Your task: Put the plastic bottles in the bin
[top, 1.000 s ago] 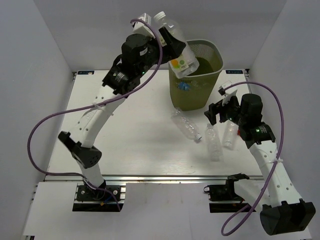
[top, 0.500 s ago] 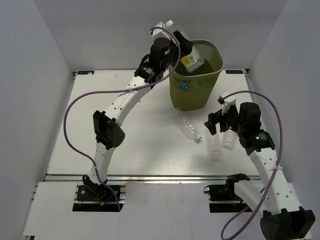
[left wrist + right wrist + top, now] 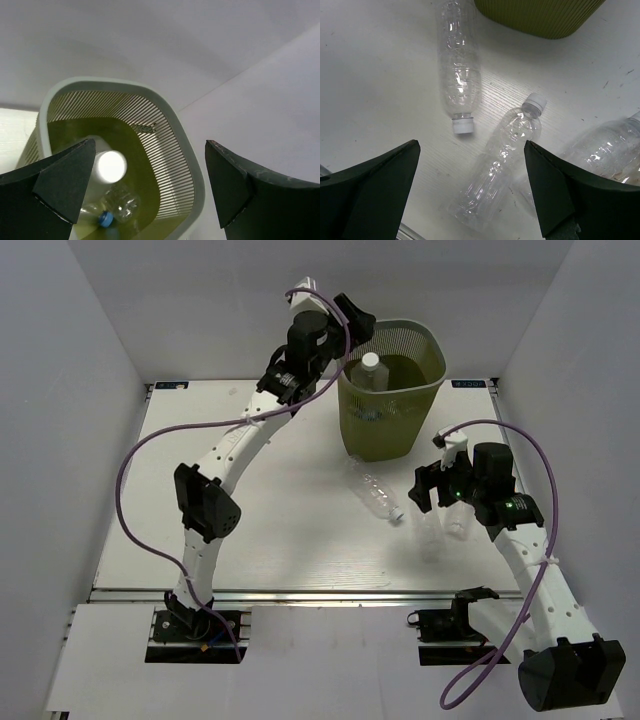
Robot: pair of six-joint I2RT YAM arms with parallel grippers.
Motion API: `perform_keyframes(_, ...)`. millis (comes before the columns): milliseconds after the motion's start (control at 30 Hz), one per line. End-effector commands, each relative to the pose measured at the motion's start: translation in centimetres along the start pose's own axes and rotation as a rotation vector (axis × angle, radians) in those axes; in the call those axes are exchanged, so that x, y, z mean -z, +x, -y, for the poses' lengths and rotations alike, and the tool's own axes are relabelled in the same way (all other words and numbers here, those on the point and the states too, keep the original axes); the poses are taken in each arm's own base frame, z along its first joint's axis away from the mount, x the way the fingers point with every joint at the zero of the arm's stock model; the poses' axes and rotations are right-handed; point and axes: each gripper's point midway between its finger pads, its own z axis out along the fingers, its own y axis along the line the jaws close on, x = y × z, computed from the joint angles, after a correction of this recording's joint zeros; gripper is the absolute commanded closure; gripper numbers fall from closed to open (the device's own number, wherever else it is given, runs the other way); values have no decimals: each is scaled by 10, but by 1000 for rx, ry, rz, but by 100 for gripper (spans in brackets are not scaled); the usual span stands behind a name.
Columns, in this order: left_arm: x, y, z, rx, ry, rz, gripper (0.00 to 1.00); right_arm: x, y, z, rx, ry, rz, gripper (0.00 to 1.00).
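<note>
1. Top view: one bin (image 3: 385, 440) stands at upper centre of the frame with a white-capped bottle (image 3: 370, 365) upright inside it. The left gripper (image 3: 352, 322) hangs over the bin's upper-left rim, open and empty. Three bottles (image 3: 375, 492) lie on the tabletop (image 3: 250, 500) just below the bin. The right gripper (image 3: 428, 488) hovers over them.
2. Left wrist view: the fingers are spread wide with nothing between them. Down in the bin, at lower left, there is a white cap and a blue cap (image 3: 104, 218) on a clear bottle. That makes at least two bottles binned, and more may be hidden.
3. Right wrist view: the right gripper is also wide apart and empty. Three bottles are loose: the left bottle (image 3: 457, 75), the middle bottle (image 3: 500, 160) and the right bottle (image 3: 605, 150).
4. The middle bottle looks the best pick, since it sits most nearly between the fingers. The gripper should come straight down over the middle of the bottle's body, not its neck, and stay clear of the right bottle just beside it. It should close gently, because thin plastic probably buckles.
</note>
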Motion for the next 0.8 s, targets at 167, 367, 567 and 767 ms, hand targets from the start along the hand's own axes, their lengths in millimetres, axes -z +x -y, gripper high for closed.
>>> perform_keyframes(167,113,-74,42,-260,45,3,0,-1,22,4,-110,22,-103,12)
perform_keyframes(367,242,-8,-39,-232,-30,-239,0,-26,61,10,-195,25,-246,15)
perform_keyframes(567,308,74,-107,-108,-178,-513,3,-43,91,19,-252,49,-382,18)
perform_keyframes(767,313,137,-142,-173,-287,-740,4,-58,111,33,-307,97,-510,21)
